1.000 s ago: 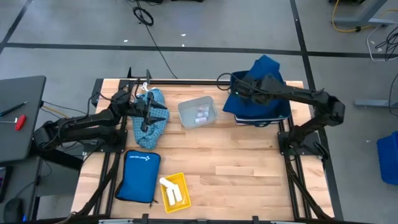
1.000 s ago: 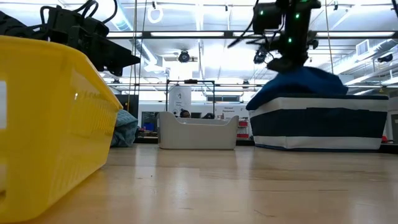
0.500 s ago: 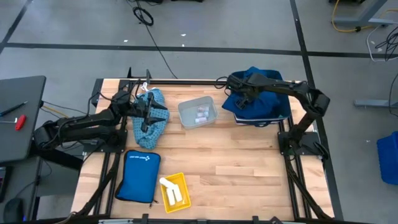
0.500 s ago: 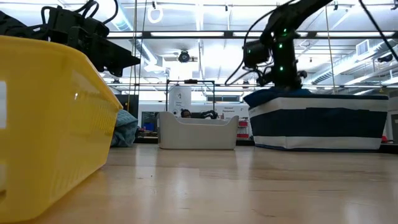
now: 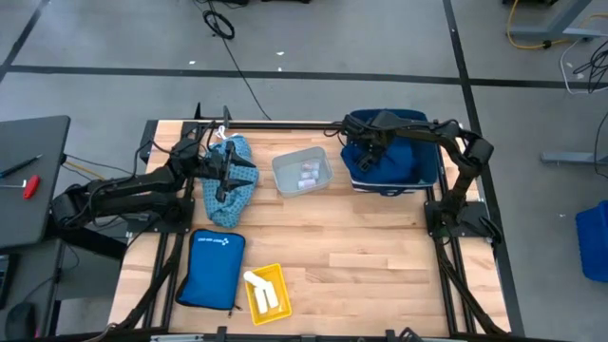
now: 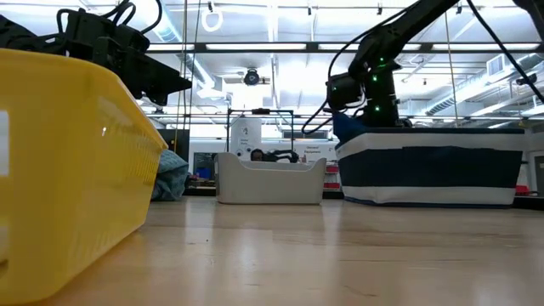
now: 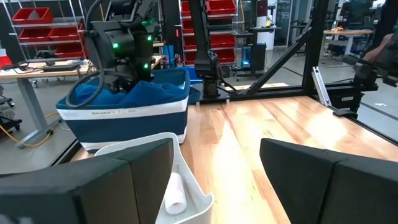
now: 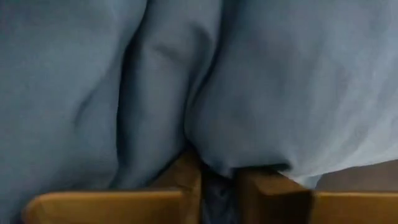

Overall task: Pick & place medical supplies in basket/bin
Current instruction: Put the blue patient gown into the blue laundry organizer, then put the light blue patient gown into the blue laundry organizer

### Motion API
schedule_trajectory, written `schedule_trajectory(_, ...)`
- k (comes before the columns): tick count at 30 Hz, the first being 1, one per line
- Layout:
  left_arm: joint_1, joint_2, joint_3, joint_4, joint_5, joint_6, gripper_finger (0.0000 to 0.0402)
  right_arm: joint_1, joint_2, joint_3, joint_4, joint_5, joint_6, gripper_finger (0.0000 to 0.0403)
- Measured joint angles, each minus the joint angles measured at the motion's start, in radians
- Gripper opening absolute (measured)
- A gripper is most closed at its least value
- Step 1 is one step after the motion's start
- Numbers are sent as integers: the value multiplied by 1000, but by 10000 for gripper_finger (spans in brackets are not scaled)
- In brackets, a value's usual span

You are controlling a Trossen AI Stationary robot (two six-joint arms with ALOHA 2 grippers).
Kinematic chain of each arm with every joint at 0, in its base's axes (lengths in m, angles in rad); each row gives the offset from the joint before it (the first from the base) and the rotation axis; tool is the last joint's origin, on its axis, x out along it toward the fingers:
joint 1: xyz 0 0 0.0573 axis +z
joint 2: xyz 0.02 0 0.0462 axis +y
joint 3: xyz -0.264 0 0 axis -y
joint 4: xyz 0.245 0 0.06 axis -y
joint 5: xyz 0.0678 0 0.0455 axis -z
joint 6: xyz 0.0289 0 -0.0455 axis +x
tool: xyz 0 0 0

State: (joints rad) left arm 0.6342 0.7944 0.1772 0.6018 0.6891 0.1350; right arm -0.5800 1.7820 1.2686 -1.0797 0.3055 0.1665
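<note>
Down in the basket [image 5: 433,177] at the far right corner with the right gripper [image 5: 367,152], buried at the left end of the navy cloth [image 5: 404,161]. Fingers [image 8: 267,196] narrow, pinching a thin fold of that cloth. Nothing but blue folds ahead in the right wrist view. Bundled rather than laid out, so no clear long axis; heaped side to side across the basket and spilling over its left rim. Probably just a fresh grip on the cloth to come.

Over on the far left, hovering with the left gripper [image 5: 220,171] above the patterned cloth [image 5: 233,195], fingers [image 7: 329,180] spread wide, holding nothing. Directly beneath that hand, then, and far from the right one: clearly a left-arm job. Stretched front to back along the table, bunched end farthest from the front edge. Best guess: straight down onto it, then a carry rightwards past the clear tub [image 5: 285,185].
</note>
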Motion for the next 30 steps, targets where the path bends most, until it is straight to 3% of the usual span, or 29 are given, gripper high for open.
schedule_trajectory(7, 0, 0, 0, 0, 0, 0, 246, 23, -2, 0, -14, 14, -39, 193)
schedule_trajectory(12, 0, 0, 0, 0, 0, 0, 246, 35, -6, 0, -24, 59, -8, 251)
schedule_trajectory(18, 0, 0, 0, 0, 0, 0, 246, 39, -63, 0, 4, 71, 2, 258)
schedule_trajectory(30, 0, 0, 0, 1, 0, 6, 246, 119, -261, 0, 226, 138, -53, 220)
